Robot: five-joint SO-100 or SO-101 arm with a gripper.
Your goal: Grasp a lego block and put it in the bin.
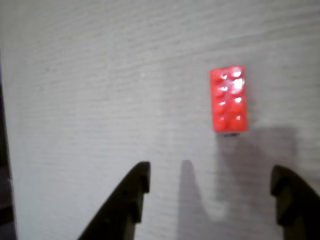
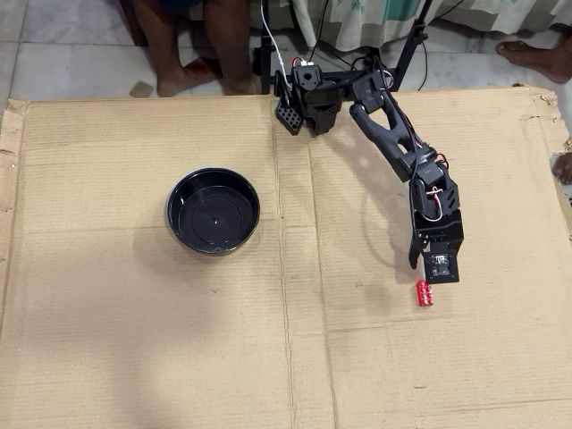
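Observation:
The lego block (image 1: 229, 98) is a small bright red studded brick lying flat on the surface in the wrist view, just beyond my fingertips and nearer the right one. My gripper (image 1: 210, 175) is open and empty, its two black fingers spread wide at the bottom of that view. In the overhead view the gripper (image 2: 429, 273) hangs just above the brick (image 2: 424, 293), to the right of centre. The bin (image 2: 172, 213), a round shallow black bowl, stands empty far to the left of the gripper.
A large brown cardboard sheet (image 2: 134, 340) covers the work area. My arm's base (image 2: 304, 94) sits at its far edge. People's legs (image 2: 210, 45), cables and a tripod stand are beyond that edge.

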